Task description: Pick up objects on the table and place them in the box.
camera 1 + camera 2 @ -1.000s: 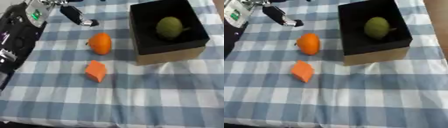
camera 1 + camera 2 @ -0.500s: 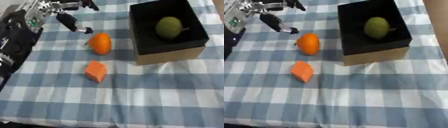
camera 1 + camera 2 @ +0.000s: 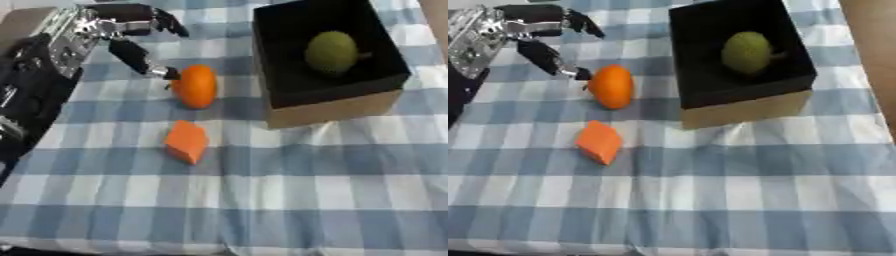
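One box point(image 3: 328, 107) on your table point(image 3: 289, 200), upper right, black inside with tan cardboard outer walls, open top. In it you've got one green fruit point(image 3: 332, 52), roundish, a small stem poking to its right, lying on the box floor near the far side. Nothing else shows inside. Outside the box, two things are left on the blue-and-white checked cloth: one orange point(image 3: 195, 86), oval, smooth, standing just left of the box's left wall but not touching it; and one orange block point(image 3: 186, 141), angular, flat-faced, lying in front of the orange and a little to its left, apart from it and from the box. Your left hand point(image 3: 118, 31) comes in from the upper left, silver and black, fingers spread apart and mostly straight, holding nothing; one dark finger point(image 3: 140, 59) reaches down toward the orange with its tip at the fruit's upper left side, touching or just beside it, can't tell which. Your right hand isn't showing in either view. Count: one box, one green fruit, one orange, one block.
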Controlling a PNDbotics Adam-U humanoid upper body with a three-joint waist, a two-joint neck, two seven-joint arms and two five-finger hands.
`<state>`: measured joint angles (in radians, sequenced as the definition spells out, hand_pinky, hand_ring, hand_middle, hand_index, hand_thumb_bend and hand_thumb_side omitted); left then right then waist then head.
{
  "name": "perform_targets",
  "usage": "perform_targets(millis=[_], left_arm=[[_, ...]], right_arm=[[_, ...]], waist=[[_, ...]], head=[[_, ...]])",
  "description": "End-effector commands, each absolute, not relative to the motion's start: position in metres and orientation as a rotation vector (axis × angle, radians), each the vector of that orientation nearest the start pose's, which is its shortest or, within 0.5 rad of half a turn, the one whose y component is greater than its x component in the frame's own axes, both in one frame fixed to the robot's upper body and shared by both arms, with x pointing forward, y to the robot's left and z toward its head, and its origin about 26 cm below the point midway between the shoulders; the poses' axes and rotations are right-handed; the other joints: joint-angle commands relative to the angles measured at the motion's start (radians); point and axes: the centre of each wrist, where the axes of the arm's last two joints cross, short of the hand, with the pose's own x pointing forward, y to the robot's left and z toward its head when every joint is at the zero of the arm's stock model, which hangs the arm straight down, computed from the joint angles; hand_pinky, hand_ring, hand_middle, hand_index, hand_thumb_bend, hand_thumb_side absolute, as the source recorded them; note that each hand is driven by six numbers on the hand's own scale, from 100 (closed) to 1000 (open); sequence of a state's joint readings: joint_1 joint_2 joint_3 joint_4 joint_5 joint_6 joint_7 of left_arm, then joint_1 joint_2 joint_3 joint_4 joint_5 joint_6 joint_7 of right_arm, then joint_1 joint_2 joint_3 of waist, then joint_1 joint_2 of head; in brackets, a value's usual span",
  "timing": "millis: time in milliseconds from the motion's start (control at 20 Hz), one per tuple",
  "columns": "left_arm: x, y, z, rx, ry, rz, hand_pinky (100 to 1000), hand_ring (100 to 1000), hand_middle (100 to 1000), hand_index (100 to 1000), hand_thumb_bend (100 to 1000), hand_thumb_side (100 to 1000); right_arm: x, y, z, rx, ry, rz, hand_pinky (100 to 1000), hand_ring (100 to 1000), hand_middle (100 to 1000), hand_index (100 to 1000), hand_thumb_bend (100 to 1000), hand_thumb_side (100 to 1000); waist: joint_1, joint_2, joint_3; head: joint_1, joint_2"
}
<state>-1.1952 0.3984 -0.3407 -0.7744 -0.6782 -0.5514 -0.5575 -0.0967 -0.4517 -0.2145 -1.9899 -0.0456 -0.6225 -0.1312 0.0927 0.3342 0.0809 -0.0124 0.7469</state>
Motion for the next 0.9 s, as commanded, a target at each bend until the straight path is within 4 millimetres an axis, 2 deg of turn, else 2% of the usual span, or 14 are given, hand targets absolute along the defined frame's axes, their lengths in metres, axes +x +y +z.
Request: perform_targets(millis=[50,450,850,900], left_arm=[[0.503,0.212,0.262,0.458,-1.477,-2.248,868,890,832,922,555,698],[0.504,0.21,0.252,0.417,-1.409,-2.277,852,889,831,921,572,713],[0.506,0.201,0.243,0.469,-1.365,-2.303,844,884,825,913,589,699],[0.507,0.2,0.239,0.47,-1.361,-2.3,836,878,816,888,538,690]], right_arm=[[0.269,-0.349,0.185,0.531,3.418,-0.389,931,1000,400,906,100,470],[0.27,-0.347,0.185,0.53,3.426,-0.379,933,1000,397,908,100,470],[0.27,-0.347,0.184,0.527,3.43,-0.368,933,1000,397,908,100,470],[0.27,-0.346,0.184,0.525,3.431,-0.365,934,1000,398,909,100,470]], waist=[[0.004,-0.014,0.001],[0.002,-0.009,-0.002],[0.0,-0.007,-0.005],[0.0,-0.006,-0.006]], head=[[-0.006,0.008],[-0.007,0.006],[0.0,0.001],[0.001,0.001]])
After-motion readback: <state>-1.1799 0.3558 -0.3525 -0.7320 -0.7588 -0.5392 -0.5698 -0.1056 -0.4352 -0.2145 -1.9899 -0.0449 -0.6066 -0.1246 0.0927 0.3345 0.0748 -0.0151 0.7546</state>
